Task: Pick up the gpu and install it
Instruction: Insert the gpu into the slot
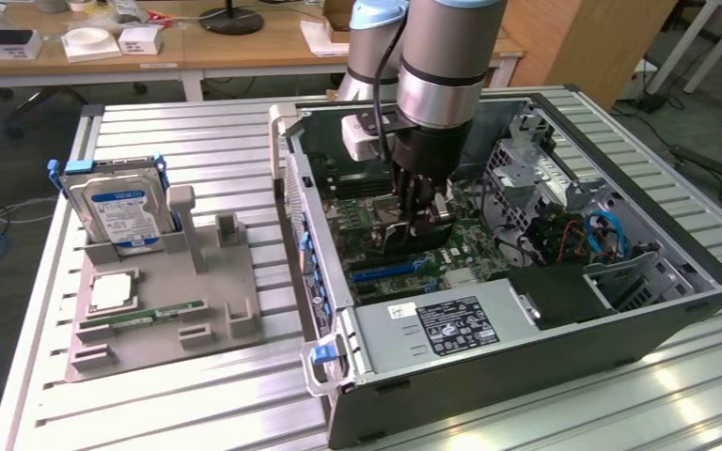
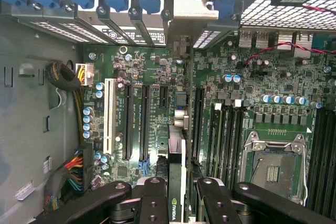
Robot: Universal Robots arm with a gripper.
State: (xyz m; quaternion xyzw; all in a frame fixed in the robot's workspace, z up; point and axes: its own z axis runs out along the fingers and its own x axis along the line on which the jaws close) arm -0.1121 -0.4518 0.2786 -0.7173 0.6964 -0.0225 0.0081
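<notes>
Open computer case (image 1: pixel 499 385) on slatted table (image 1: pixel 185 404): contains motherboard (image 1: pixel 468 246), labelled silver box (image 1: pixel 443 324), blue cables (image 1: pixel 602 230). Within it, gripper (image 1: pixel 417 221) pinches the gpu (image 1: pixel 421 249) edge-on between both fingers (image 2: pixel 152 192), card held just above the board's expansion slots (image 2: pixel 135 121). Grey holder tray (image 1: pixel 217 282), at the exterior view's left: upright hard drive (image 1: pixel 117 207), flat memory stick (image 1: pixel 161 313), square silvery chip (image 1: pixel 110 291).
</notes>
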